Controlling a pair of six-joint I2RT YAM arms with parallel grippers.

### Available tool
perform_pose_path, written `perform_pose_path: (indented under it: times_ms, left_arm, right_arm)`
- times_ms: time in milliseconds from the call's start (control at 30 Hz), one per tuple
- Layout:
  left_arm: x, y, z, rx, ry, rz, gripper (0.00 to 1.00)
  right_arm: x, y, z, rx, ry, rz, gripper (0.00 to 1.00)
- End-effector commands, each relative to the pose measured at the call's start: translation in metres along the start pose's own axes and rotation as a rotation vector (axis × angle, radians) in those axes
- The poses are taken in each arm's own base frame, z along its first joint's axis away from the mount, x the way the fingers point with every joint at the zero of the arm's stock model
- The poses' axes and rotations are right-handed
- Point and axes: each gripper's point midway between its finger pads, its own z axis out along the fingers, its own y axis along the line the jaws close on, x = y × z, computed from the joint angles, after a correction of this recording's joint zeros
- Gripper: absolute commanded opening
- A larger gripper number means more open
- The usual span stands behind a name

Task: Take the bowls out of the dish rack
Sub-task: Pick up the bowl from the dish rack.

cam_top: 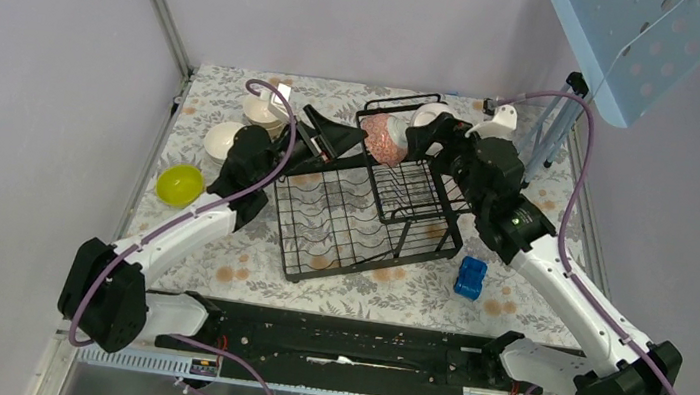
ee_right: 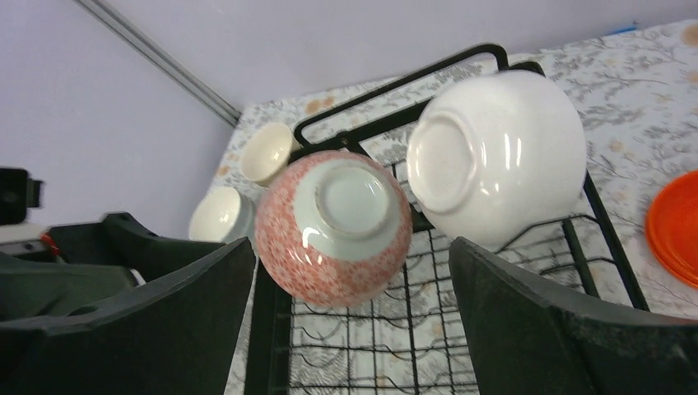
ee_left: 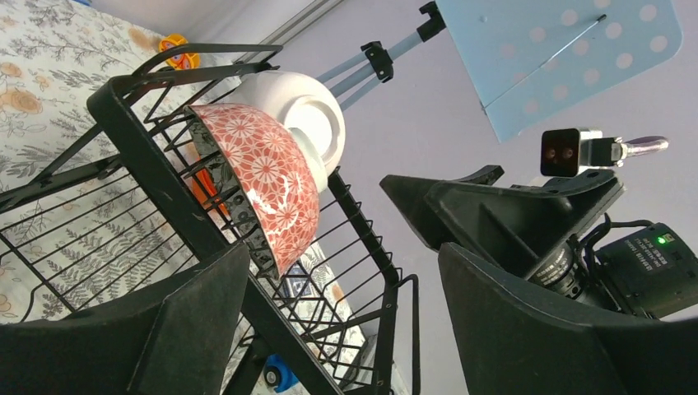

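Two bowls, overhead: pink bowl and white bowl stand on edge in the dish rack, upper basket; left gripper and right gripper flank them.
Bench: floral cloth; yellow bowl left of the rack, blue block right.
Left wrist: left gripper spread; rack bar crosses before pink bowl; arm label unreadable.
Right wrist: right gripper spread either side of pink bowl, not touching; orange dish on bench.

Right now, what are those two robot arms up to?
They are emptying the black wire dish rack. The left pincer and right pincer, both open and empty, point from opposite sides at the pink-patterned ceramic bowl tipped on its side in the upper basket, beside a white ceramic bowl. A yellow-green bowl sits on the table left of the rack.
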Motion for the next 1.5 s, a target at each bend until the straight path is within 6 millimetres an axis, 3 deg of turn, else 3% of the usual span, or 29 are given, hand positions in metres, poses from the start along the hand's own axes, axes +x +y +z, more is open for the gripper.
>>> perform_pose_path:
  times_ms: [0,300,467,1100,1467]
  left_arm:
    - [-0.008,-0.017,0.008,0.071,-0.026,0.012,0.88]
    - [-0.001,-0.006,0.021,0.068,0.007,-0.011,0.8]
    - [0.001,-0.005,0.026,0.078,0.018,-0.015,0.75]
    - [0.014,-0.008,0.031,0.126,0.052,-0.041,0.63]
    - [0.021,-0.008,0.039,0.174,0.073,-0.056,0.61]
  right_arm:
    - [-0.02,0.023,0.009,-0.111,-0.045,0.091,0.92]
    - [-0.013,0.026,0.031,-0.142,-0.006,0.146,0.72]
    - [-0.01,0.025,0.037,-0.148,-0.001,0.158,0.67]
    - [0.014,0.036,0.048,-0.23,0.089,0.153,0.61]
    - [0.018,0.038,0.047,-0.239,0.108,0.169,0.58]
